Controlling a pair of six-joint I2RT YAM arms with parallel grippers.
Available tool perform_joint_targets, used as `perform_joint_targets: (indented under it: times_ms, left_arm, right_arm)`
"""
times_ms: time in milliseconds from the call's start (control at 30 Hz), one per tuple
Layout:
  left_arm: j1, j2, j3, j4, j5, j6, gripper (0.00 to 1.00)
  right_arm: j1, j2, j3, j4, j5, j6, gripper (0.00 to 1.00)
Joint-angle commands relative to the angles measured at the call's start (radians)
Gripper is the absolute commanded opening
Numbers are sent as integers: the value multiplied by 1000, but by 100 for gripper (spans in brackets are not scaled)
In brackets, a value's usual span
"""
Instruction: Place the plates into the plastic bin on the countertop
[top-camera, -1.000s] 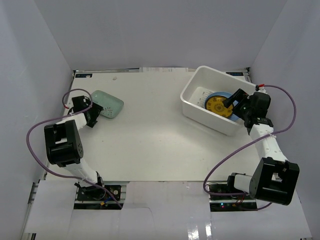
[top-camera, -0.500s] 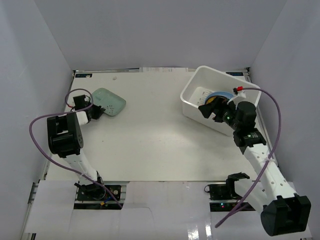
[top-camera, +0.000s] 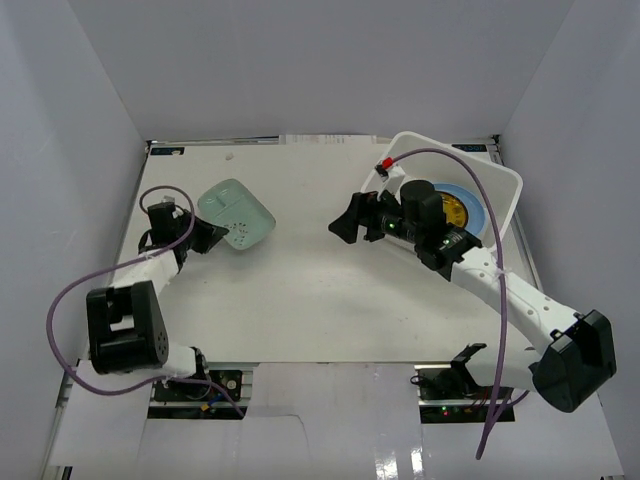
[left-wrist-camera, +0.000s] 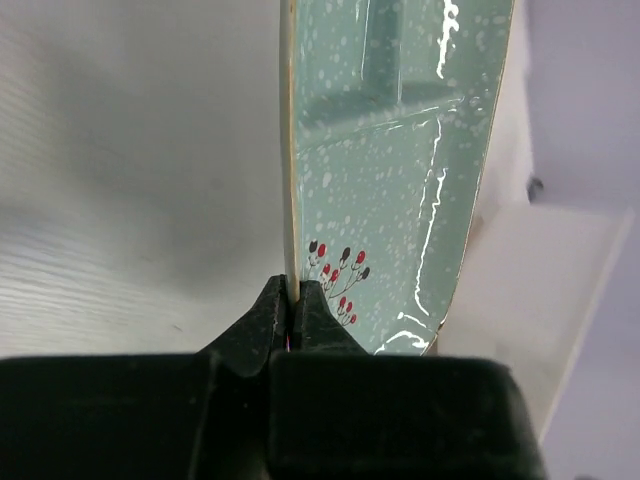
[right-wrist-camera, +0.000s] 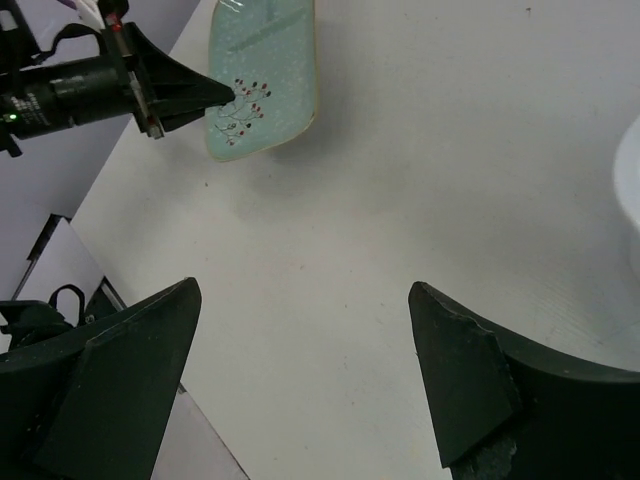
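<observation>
L gripper (left-wrist-camera: 292, 300) is clamped on the rim of the mint-green oblong plate (top-camera: 238, 215) at centre-left of the top view, the plate casting a shadow on the white countertop (top-camera: 300, 290). R gripper (top-camera: 345, 225), fingers wide apart & holding nothing, hangs mid-frame over bare counter. It is just left of the plastic bin (top-camera: 508, 205) at upper right, where a gold-patterned plate (top-camera: 452, 210) lies on a light blue plate (top-camera: 475, 195).

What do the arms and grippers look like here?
Left arm and right arm: white links, boxy black joint housings. Left gripper and right gripper: black, wedge-shaped fingers. A purple cable loops along each arm; the right one has a small red tag.
</observation>
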Motion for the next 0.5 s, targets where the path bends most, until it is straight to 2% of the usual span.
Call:
perform_joint_targets:
  times_ms: [0, 167, 200, 467]
  left_arm:
    - [-63, -197, -1, 92, 223, 24, 0]
    - [-155, -312, -19, 58, 281, 54, 0]
    - [-204, -323, -22, 58, 284, 54, 0]
    - [-312, -351, 13, 57, 306, 68, 0]
  right_arm:
    - [7, 40, 94, -58, 10, -82, 90]
    - [18, 102, 160, -147, 36, -141, 90]
    - [20, 105, 160, -152, 41, -146, 90]
    - [41, 131, 126, -111, -20, -149, 90]
